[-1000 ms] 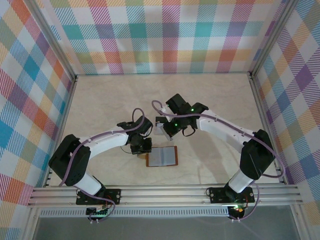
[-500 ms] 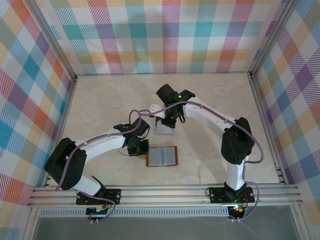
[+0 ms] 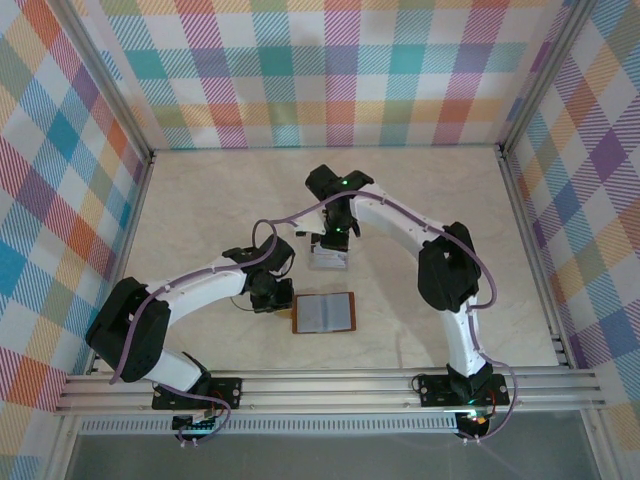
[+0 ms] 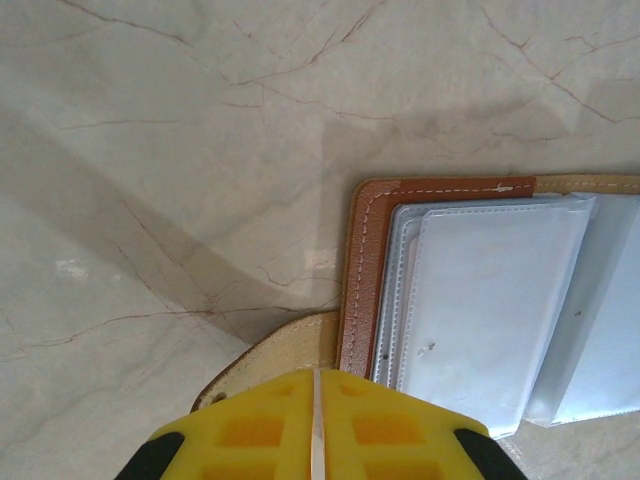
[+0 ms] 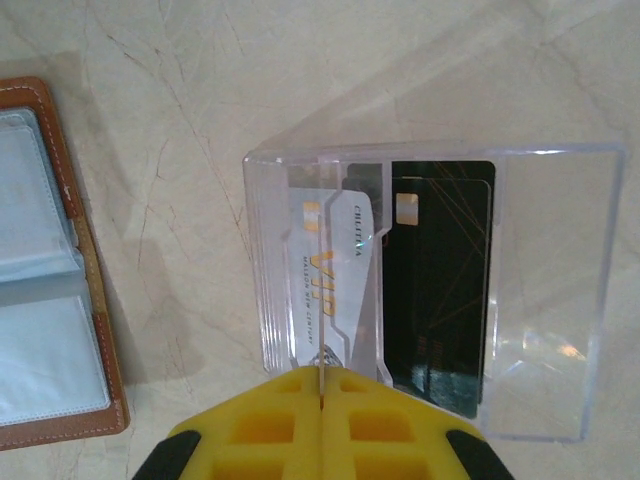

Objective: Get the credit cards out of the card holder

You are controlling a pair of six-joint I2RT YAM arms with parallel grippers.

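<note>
Nearly done: the holder [image 3: 324, 312] lies open on the surface [image 3: 200, 200], sleeves looking empty, black card [image 5: 440, 290] in the clear box [image 5: 560, 300], right fingers [image 5: 335, 400] pinched shut on the white card [image 5: 325, 270] at it, left fingers [image 4: 330, 410] closed over the tab [image 4: 285, 345], grip unclear.

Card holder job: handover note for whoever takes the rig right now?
Left tool: shut, over the card holder's strap tab; grip unclear.
Right tool: shut above the clear box; the white card's near end meets its tips, hold unclear.
Card holder lies open on the table; black card sits in the box.
Done: two cards out, apparently. Left: settle the white card, check the sleeves, which look empty.
</note>
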